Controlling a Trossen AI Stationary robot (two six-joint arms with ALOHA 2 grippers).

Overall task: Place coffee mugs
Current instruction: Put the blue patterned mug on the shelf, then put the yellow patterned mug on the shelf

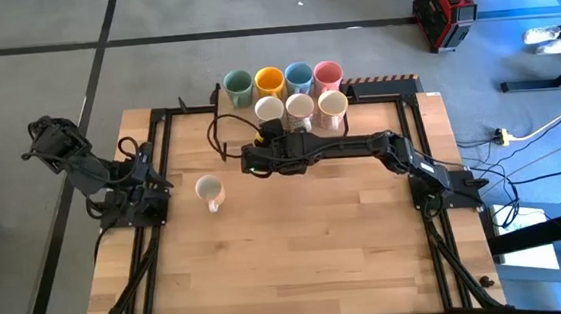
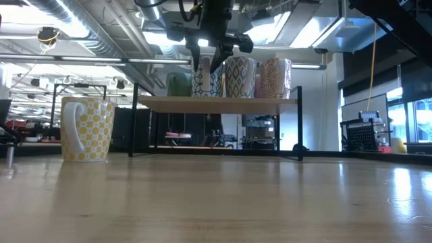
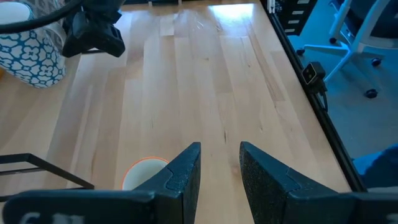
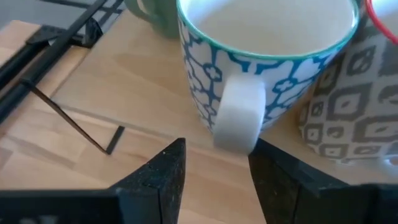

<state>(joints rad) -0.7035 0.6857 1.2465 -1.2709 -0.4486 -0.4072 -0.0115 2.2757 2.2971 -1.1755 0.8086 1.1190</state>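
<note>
Right tool (image 4: 214,171) open, fingers flanking handle of blue-patterned mug (image 4: 267,68), grey-patterned mug (image 4: 354,112) beside

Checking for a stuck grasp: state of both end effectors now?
Left end effector: open, empty, over the table near the yellow-dotted mug.
Right end effector: open, straddling the handle of the blue-patterned mug on the shelf, not gripping.

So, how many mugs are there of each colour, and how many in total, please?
Green mug: 1
Orange mug: 1
Blue mug: 1
Pink mug: 1
Cream-white mugs: 4, three in front of the coloured row, one alone on the table
Total: 8
</note>
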